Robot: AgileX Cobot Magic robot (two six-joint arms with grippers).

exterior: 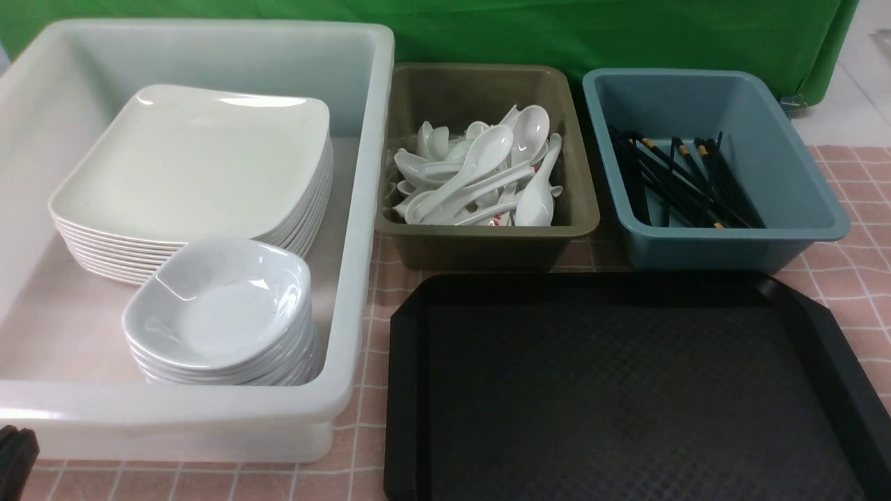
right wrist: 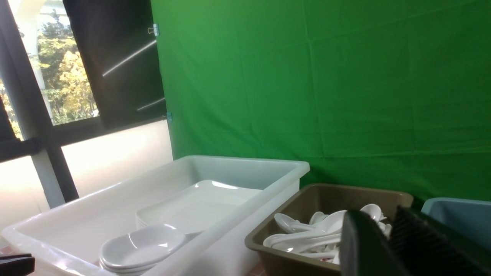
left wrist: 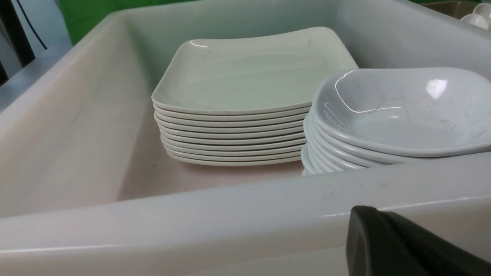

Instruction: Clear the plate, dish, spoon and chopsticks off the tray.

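Note:
The black tray lies at the front right with nothing on its textured floor. A stack of large white plates sits in the white tub and also shows in the left wrist view. A stack of small grey-white dishes stands in front of it, also in the left wrist view. White spoons fill the olive bin. Black chopsticks lie in the blue bin. My left gripper is shut and empty, outside the tub's near wall. My right gripper is part open and empty, raised near the olive bin.
The white tub takes up the left side. The olive bin and blue bin stand behind the tray. A pink checked cloth covers the table, and a green backdrop hangs behind.

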